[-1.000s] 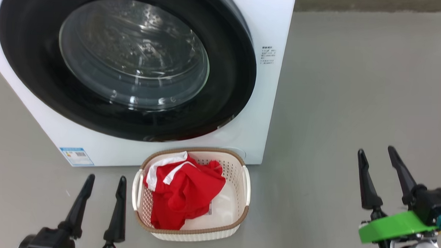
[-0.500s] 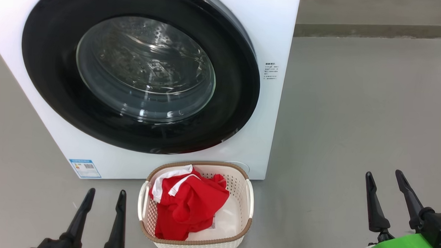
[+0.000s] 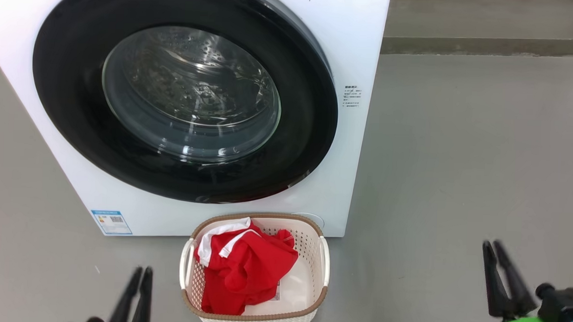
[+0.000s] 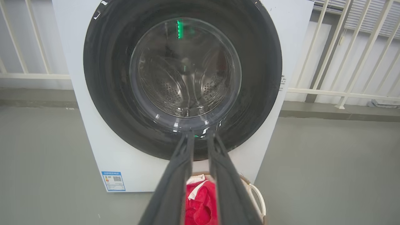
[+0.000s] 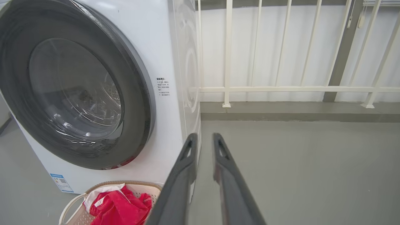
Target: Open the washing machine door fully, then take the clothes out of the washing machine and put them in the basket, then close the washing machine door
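Note:
The washing machine (image 3: 362,35) stands at the upper left, and the washing machine door (image 3: 64,101) lies shut against its front. Through the glass the steel drum (image 4: 184,84) shows no fabric. The basket (image 3: 324,272) sits on the floor just before the machine, with the red and white clothes (image 3: 244,271) heaped inside. My left gripper (image 3: 143,270) hangs low to the basket's left, its fingers drawn to a narrow gap with nothing between them. My right gripper (image 3: 492,244) is far off to the right over bare floor, equally narrowed and holding nothing.
A blue label sticker (image 3: 112,221) marks the machine's lower left corner. A low kerb (image 3: 486,46) runs along the back, with a white railing (image 5: 281,89) above it. Grey floor (image 3: 458,162) stretches open to the machine's right.
Both grippers' fingers have drawn much closer together, from wide apart to a narrow gap. The head camera has shifted, so the machine and basket sit lower in view.

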You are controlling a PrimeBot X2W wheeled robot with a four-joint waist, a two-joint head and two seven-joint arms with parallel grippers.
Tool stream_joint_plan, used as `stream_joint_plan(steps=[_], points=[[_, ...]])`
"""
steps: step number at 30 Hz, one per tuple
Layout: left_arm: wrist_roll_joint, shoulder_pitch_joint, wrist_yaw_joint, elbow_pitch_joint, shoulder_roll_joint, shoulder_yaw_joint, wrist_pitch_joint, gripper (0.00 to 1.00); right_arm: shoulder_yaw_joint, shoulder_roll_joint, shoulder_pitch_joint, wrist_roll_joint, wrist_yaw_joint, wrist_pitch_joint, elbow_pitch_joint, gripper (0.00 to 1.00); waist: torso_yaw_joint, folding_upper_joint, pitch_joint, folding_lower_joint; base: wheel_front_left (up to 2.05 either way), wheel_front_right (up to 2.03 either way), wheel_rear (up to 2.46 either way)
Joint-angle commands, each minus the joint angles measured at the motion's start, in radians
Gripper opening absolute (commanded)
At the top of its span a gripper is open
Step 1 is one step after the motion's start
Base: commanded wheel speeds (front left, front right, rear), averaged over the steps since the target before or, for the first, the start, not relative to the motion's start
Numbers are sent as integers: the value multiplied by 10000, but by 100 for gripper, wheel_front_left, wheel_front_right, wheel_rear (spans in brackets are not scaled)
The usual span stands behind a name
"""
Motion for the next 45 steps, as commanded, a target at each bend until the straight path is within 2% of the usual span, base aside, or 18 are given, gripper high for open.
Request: stream_joint_plan(steps=[1,8,13,45], points=[[-25,3,0,32,-5,2,14,0,-4,7,2,23,0,10,32,0,0,0,0,0,0,0,0],[-816,-120,-5,126,4,83,245,0,-22,-8,-120,815,-1,255,98,0,-37,0,8,23,0,0,0],[-1389,-181,-8,164,11,105,376,0,15,-18,-176,1391,-1,381,111,0,-63,0,53,1,0,0,0],[-5036,-643,-28,461,54,318,1281,0,122,-85,-623,5036,-5,1304,275,0,-226,0,203,0,0,0,0]])
